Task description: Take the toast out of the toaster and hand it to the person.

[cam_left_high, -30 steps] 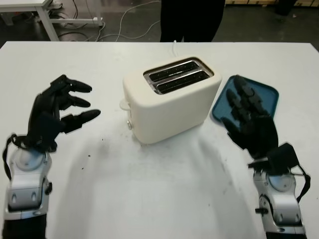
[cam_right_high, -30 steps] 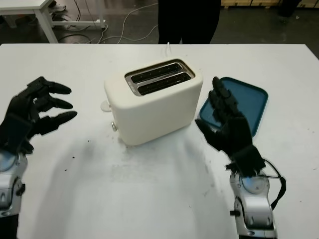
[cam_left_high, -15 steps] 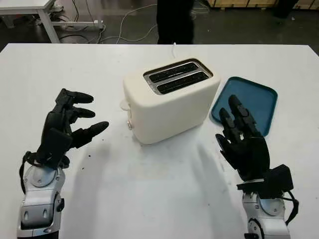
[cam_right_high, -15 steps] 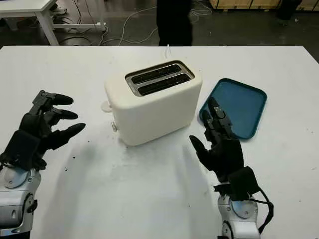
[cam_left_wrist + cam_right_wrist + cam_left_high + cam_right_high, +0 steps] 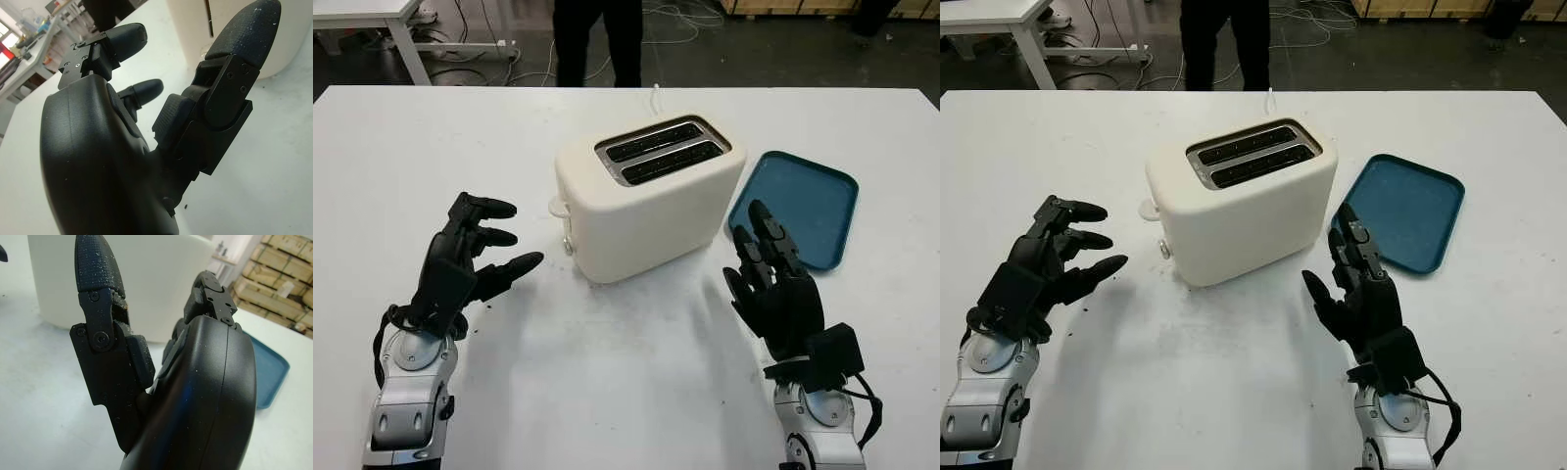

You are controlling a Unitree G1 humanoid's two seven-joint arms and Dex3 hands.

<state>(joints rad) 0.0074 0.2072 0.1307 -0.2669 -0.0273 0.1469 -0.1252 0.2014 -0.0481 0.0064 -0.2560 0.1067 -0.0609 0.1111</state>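
A cream two-slot toaster (image 5: pixel 651 201) stands in the middle of the white table (image 5: pixel 607 392). Its slots (image 5: pixel 663 152) are dark, and I cannot tell what is inside them. My left hand (image 5: pixel 514 237) hovers open to the left of the toaster, a short way from its lever side. On the other side, my right hand (image 5: pixel 744 245) is open, palm toward the toaster's right end, beside the tray. A person (image 5: pixel 597 39) in dark trousers stands beyond the table's far edge. The toaster's wall (image 5: pixel 146 279) shows close in the right wrist view.
A teal tray (image 5: pixel 808 201) lies just right of the toaster, behind my right hand. The toaster's white cord (image 5: pixel 656 93) runs off the far edge. A few dark crumbs (image 5: pixel 489 305) dot the table near my left hand. Another table's leg (image 5: pixel 401 44) and cables stand beyond.
Both hands have drawn back toward the near edge and lowered, with the left also shifting right toward the toaster. The person behind the table has stepped to the left.
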